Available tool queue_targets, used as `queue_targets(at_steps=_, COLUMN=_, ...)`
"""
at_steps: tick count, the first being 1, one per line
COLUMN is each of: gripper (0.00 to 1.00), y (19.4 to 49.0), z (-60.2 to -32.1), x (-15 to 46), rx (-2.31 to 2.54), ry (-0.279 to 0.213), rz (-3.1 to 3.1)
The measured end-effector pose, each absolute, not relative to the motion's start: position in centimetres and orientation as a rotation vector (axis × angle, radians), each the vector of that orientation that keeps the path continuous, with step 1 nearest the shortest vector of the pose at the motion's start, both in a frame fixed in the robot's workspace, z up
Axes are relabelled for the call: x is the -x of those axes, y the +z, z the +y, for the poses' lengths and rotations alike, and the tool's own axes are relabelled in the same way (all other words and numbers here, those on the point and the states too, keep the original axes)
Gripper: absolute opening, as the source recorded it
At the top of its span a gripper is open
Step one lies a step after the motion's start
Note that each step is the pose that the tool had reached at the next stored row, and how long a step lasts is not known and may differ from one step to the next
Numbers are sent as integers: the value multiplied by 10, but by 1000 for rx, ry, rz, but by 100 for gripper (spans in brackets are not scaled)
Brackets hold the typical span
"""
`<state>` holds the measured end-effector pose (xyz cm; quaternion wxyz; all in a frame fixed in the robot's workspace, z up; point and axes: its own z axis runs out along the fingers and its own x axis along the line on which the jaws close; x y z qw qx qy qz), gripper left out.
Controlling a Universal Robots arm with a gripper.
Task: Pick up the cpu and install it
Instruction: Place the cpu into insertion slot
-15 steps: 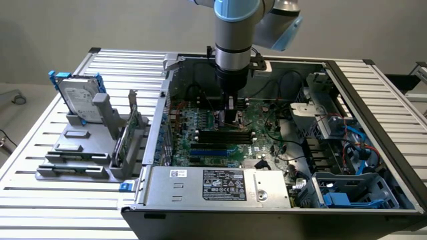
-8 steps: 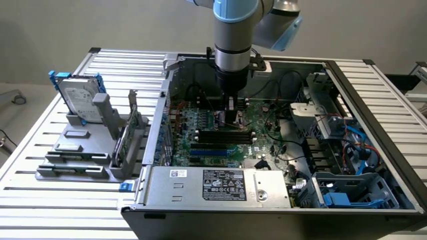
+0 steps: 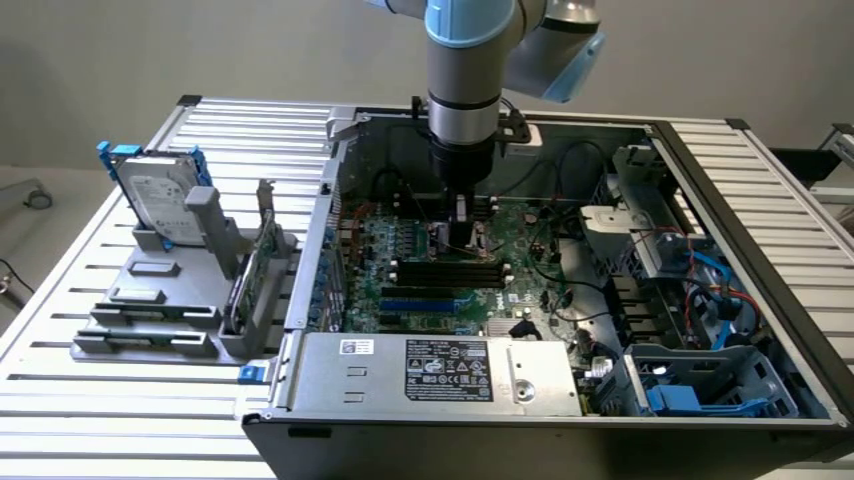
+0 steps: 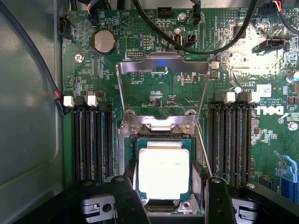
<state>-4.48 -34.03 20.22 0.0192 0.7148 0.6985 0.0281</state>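
Gripper (image 3: pixel 462 244) hangs low inside the open computer case (image 3: pixel 534 452), fingers (image 4: pixel 126 200) spread apart either side of the cpu (image 4: pixel 163 172), which lies flat in its socket (image 4: pixel 159 127) with the load plate (image 4: pixel 163 70) raised. In the exterior view a hard drive (image 3: pixel 154 200) stands at nine o'clock from the gripper, the power supply (image 3: pixel 441 372) at six.

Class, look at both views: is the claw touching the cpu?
Yes. The wrist view shows the claw straddling the cpu, with its fingers against the edges.
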Motion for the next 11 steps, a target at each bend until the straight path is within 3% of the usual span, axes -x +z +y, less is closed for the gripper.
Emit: queue_targets(at_steps=11, gripper=55, y=199, z=-338, x=46, rx=-2215, ry=95, rz=2164)
